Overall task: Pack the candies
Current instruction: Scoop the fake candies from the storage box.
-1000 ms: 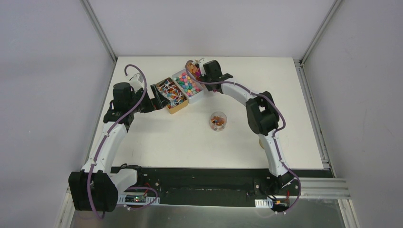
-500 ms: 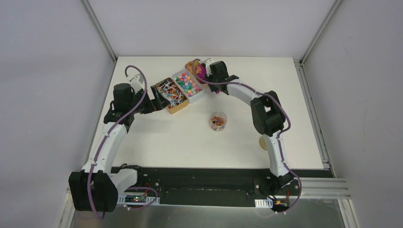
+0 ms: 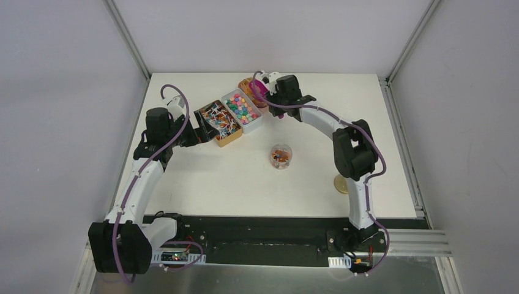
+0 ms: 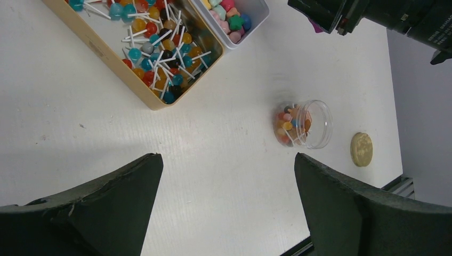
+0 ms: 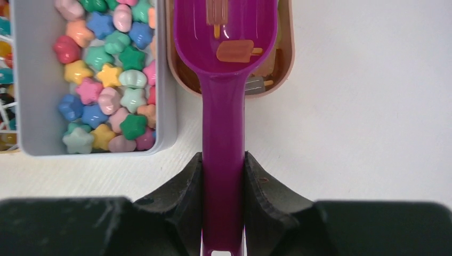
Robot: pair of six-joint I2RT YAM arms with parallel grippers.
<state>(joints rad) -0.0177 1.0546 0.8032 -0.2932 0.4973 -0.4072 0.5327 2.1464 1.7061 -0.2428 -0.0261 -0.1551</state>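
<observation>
At nine o'clock on the table the left gripper [image 4: 226,160] hovers with its jaws spread wide and nothing between them, just short of the tan box [image 4: 106,60] of lollipops. The candies [image 5: 106,90] sit in a row of containers near eleven to twelve o'clock: lollipops, then stars and shells in the grey box [image 5: 169,96], then ice-lolly shapes in the peach tray [image 5: 288,53], with some already in the jar [image 4: 322,125] at the table's middle. The right gripper [image 5: 224,165] pinches the handle of the purple scoop [image 5: 224,106], whose bowl lies over the tray at twelve o'clock with one orange sweet [image 5: 237,52] in it, perhaps a second at the tip, though the frame cuts it off. The step looks like carrying that load to the jar, at about five o'clock from the tray. Done well, the scoop should stay level with the bowl never lower than the handle, rise clear of the tray rim before swinging, and tip only once its lip is over the jar's mouth, slowly, since the mouth is narrow. The gold lid [image 4: 361,149] waits at four o'clock.
</observation>
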